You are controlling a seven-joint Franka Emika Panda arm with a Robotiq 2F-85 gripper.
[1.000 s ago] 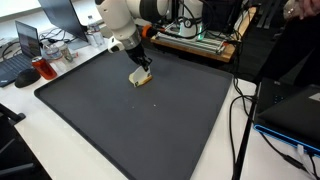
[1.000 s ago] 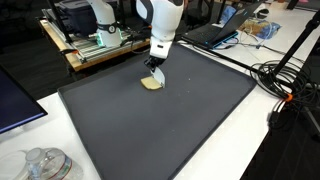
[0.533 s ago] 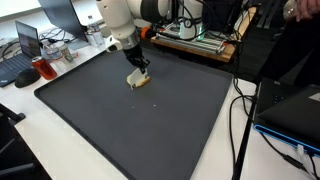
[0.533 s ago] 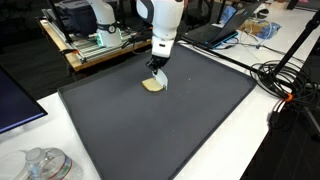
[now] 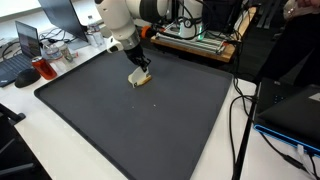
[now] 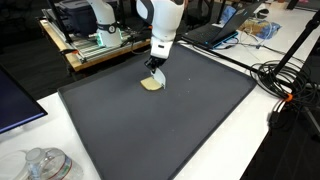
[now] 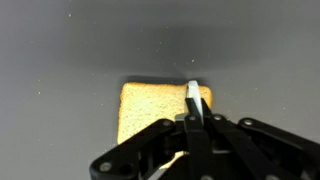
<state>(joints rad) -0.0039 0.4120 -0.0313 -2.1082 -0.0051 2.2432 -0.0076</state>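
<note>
white tabletop (image 6: pixel 285 150) shows at the near edge in an exterior view, with a clear lidded container (image 6: pixel 45 163) at its near left corner and a tangle of black cables (image 6: pixel 285 85) off to the right. on it lies a large dark grey mat (image 6: pixel 170 130), flat and slightly speckled, taking up most of the work surface in both exterior views. towards the far part of the mat lies a tan bread slice (image 6: pixel 151 85), flat on its face and alone. the gripper (image 6: pixel 156 68) hangs straight over the slice's far right corner, pointing down. in the wrist view the bread slice (image 7: pixel 150 105) fills the middle and the gripper (image 7: pixel 190 122) has its jaws pinched fully together on a thin pale strip (image 7: pixel 191 95), perhaps a small blade, though what it is cannot be told. the strip's tip reaches over the top edge of the bread and seems to touch it. such a tight pinch likely suits so thin a piece, and the upright pose lets its tip meet the flat slice from above. beyond the mat the room is a crowded lab: a laptop (image 5: pixel 28 42) and a red object (image 5: pixel 47 70) at the far left, and a wooden bench with equipment (image 5: pixel 195 38) behind.
</note>
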